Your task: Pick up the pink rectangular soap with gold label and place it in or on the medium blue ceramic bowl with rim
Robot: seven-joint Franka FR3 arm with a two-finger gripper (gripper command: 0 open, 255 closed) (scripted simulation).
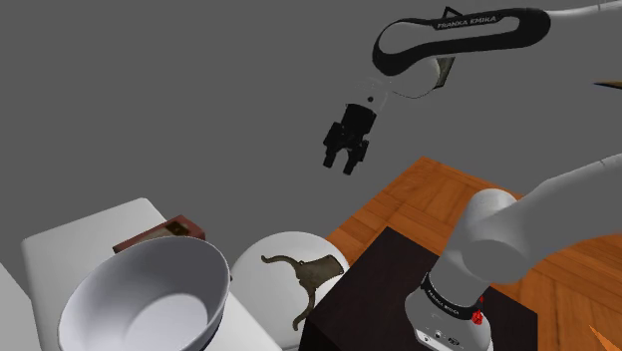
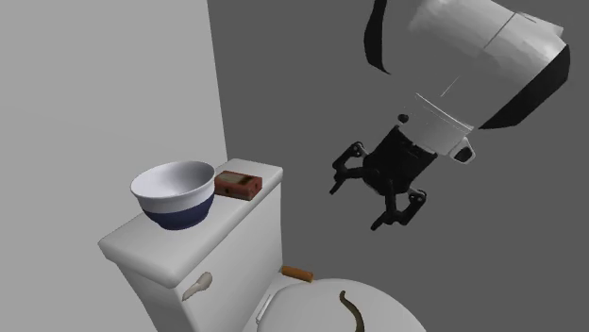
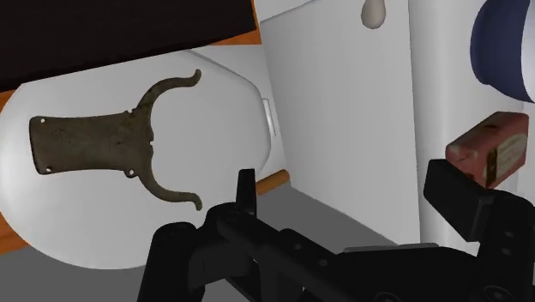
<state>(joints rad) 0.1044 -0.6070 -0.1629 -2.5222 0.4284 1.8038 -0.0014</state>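
The soap is a reddish-pink block with a tan label, lying flat on the white toilet tank lid. Right beside it stands the bowl, white inside and dark blue outside, upright and empty. The shoulder view has the bowl in front and the soap behind its rim. My gripper hangs open in the air, well away from the tank and above the toilet seat lid, holding nothing. In the wrist view the soap lies just past one finger of the gripper, with the bowl beyond it.
A white toilet seat lid lies below the gripper, with a bronze forked object on it. A flush handle sticks out of the tank's front. An orange piece sits by the hinge. The dark stand rests on a wooden floor.
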